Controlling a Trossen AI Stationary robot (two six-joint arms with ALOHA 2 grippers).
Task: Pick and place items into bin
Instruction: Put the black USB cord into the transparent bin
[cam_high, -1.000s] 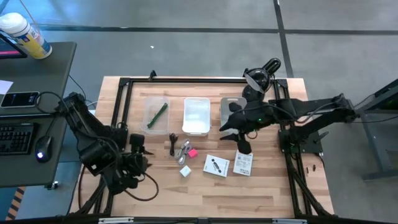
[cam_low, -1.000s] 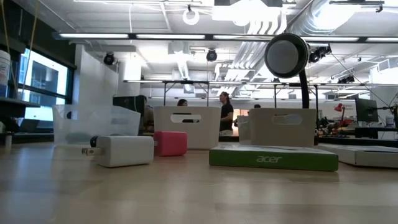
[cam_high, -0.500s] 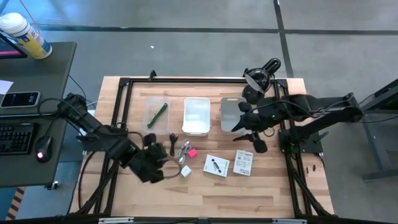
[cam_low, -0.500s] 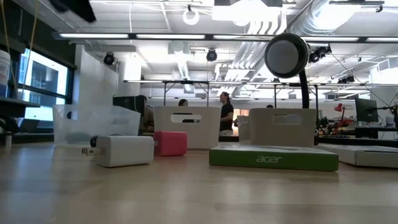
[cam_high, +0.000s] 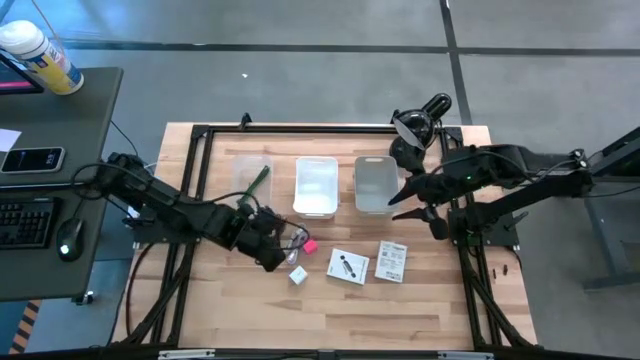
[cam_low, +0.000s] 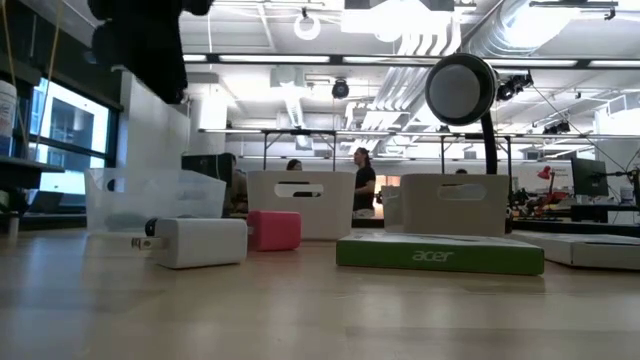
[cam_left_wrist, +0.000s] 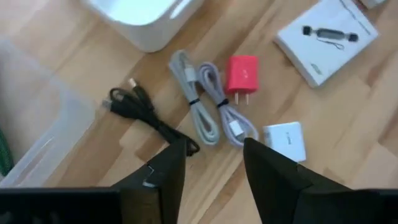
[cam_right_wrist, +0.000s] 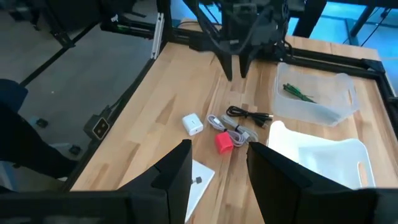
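Note:
On the table's middle lie a black cable, a silvery-grey coiled cable, a pink piece and a small white cube. Two white printed boxes lie to their right. A green bundle of ties lies in the clear left bin. My left gripper hangs open above the cables, pointing steeply down, touching nothing. My right gripper is open and empty, raised beside the right-hand bin.
A white bin stands between the clear bin and a grey one at the table's far side. A black frame rims the table, with a lamp at the far right. Bare wood lies along the near edge.
My left gripper has swung from the table's near left toward the middle, sinking and rolling, and now hangs over the cables. My right gripper has drawn back toward the table's right edge, away from the boxes, rising a little. The items have stayed where they were.

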